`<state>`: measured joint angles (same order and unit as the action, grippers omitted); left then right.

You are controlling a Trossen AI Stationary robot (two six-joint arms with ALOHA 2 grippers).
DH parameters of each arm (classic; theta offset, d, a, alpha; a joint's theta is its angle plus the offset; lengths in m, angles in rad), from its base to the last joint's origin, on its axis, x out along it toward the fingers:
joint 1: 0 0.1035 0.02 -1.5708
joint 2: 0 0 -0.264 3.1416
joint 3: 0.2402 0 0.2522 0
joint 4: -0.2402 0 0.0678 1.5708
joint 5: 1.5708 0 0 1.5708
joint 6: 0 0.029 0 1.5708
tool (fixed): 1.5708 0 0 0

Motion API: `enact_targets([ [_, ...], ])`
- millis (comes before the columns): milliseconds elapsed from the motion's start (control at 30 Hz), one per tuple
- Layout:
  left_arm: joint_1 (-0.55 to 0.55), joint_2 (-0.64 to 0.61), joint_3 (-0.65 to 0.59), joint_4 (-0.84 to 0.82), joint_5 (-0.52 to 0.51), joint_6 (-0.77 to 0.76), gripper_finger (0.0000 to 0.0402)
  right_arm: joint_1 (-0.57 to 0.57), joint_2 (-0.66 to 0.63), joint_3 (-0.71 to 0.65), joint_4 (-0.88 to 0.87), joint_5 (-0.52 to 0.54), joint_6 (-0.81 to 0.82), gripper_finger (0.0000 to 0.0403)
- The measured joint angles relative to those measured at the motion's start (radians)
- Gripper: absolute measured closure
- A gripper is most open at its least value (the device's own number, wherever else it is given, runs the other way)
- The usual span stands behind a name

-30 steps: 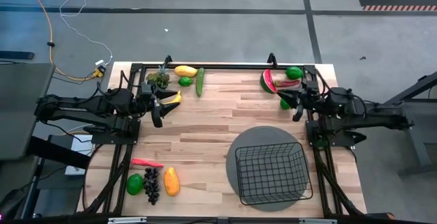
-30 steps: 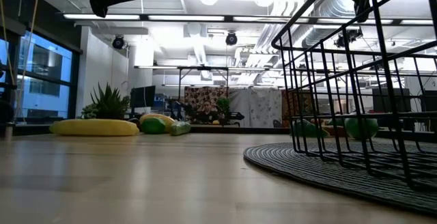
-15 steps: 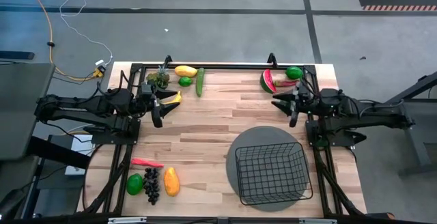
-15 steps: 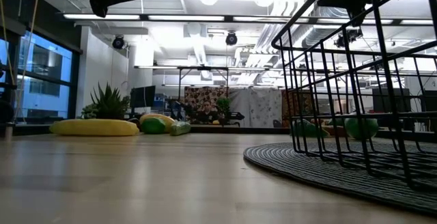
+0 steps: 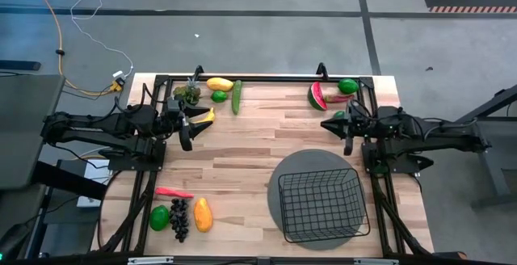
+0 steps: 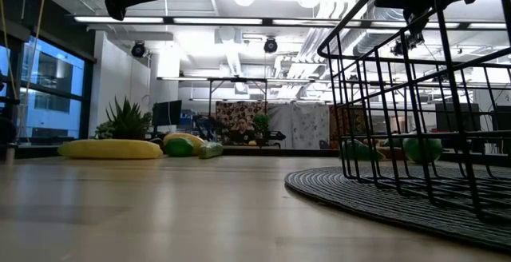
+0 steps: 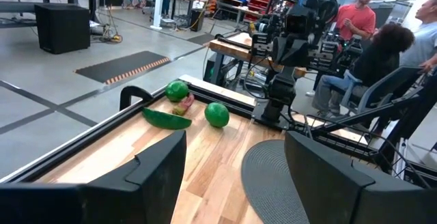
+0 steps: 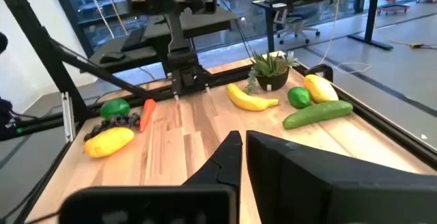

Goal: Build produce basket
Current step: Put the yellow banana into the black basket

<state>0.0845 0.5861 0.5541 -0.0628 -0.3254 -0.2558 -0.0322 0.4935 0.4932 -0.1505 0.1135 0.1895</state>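
The black wire basket (image 5: 323,204) stands on a round grey mat (image 5: 295,168) near the table's right near corner and holds nothing. Produce lies in three groups. At the far left are a banana (image 5: 206,117), yellow fruit (image 5: 218,83), lime (image 5: 219,96) and cucumber (image 5: 236,97). At the far right are a watermelon slice (image 5: 317,97) and two limes (image 5: 347,86) (image 7: 217,114). At the near left are a chili (image 5: 174,192), lime (image 5: 159,216), grapes (image 5: 179,219) and mango (image 5: 203,214). My left gripper (image 5: 190,129) hovers open beside the banana. My right gripper (image 5: 335,129) hovers shut, just left of the nearer lime.
A small potted plant (image 5: 190,93) stands at the far left corner. Black frame rails (image 5: 275,79) run along the table's far edge and sides. Bare wood (image 5: 242,152) stretches between the two arms. People sit beyond the table in the left wrist view (image 7: 369,39).
My right gripper has drifted a little toward the table's near edge, away from the lime beside it. The lime has stayed on the table. My left arm and all the produce have kept still.
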Motion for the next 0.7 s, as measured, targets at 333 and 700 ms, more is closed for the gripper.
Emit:
enact_targets([
  [333, 0.000, 0.000, 0.000, 0.000, 0.000, -0.002, 0.0163, 0.000, -0.025, -0.004, 0.005, -0.014, -0.015, 0.0402],
  [700, 0.000, 0.012, 0.011, -0.003, 0.000, 0.001, 0.0163, 0.000, -0.024, -0.004, 0.005, -0.028, -0.014, 0.0403],
])
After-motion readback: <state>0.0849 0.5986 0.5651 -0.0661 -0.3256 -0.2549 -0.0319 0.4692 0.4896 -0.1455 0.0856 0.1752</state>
